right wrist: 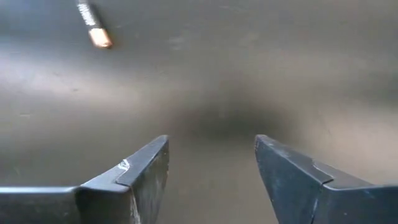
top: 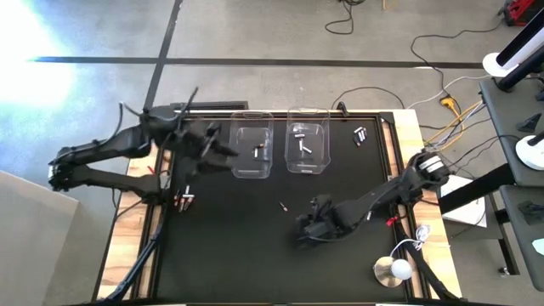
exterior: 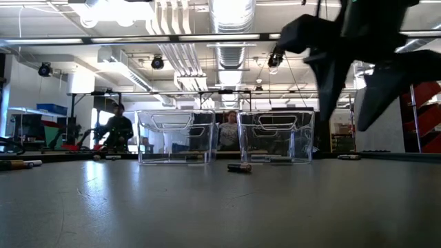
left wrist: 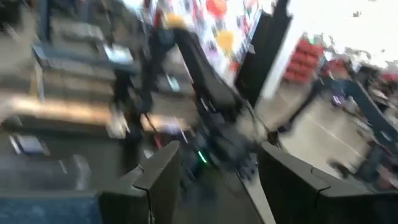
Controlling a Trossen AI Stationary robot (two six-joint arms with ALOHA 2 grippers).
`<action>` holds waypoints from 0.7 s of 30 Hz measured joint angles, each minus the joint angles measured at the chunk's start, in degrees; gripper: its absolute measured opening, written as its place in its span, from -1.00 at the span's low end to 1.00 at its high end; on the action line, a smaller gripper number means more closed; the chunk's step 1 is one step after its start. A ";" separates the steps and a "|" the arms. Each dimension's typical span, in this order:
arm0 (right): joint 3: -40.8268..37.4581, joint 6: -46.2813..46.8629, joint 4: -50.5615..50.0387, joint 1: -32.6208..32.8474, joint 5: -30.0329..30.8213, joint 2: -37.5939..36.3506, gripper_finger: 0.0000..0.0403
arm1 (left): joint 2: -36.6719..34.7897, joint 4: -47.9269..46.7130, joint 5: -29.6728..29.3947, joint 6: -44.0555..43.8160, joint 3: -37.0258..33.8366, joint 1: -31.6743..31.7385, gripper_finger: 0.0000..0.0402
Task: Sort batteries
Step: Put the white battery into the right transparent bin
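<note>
- We kept our right pincer (right wrist: 211, 180) released and empty, low over the middle of the surface (top: 255, 246), because a loose dark battery (top: 283, 205) lay near it, apart from the fingers.
- Our left pincer (left wrist: 211, 180) was also released, raised beside the left bin (top: 252, 153) at the far edge.
- Both clear bins already held some batteries; the right bin (top: 307, 146) stood just beside the left one.
- More batteries (top: 360, 133) waited near the far right corner.
</note>
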 joint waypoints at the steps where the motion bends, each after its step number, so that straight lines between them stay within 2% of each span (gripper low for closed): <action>1: 1.15 -3.47 -0.40 -0.87 -0.46 0.96 0.11 | -1.41 -3.96 -0.56 0.19 -0.05 -1.12 -0.05; 3: 3.57 -13.21 -2.09 -3.23 -3.48 2.36 0.11 | -3.56 -10.73 -4.27 0.96 -0.16 -3.64 -0.05; 6: 7.81 -27.79 -7.76 -6.84 -7.17 3.26 0.12 | -5.70 -16.53 -13.14 1.68 -0.31 -7.49 -0.05; 11: 12.84 -53.08 -10.32 -9.99 -7.26 2.19 0.16 | -6.37 -17.83 -26.27 1.18 -3.41 -11.18 -0.05; 14: 12.81 -63.67 -12.66 -10.23 -7.22 0.21 0.17 | -5.28 -17.44 -32.43 -1.46 -5.51 -11.30 -0.05; 18: 9.96 -72.67 -20.53 -9.33 -7.05 -2.77 0.16 | -2.97 -14.04 -33.99 -5.08 -7.73 -11.33 -0.05; 21: 5.77 -75.84 -22.32 -8.05 -7.23 -6.51 0.17 | -0.82 -10.62 -33.80 -7.17 -7.75 -11.35 -0.05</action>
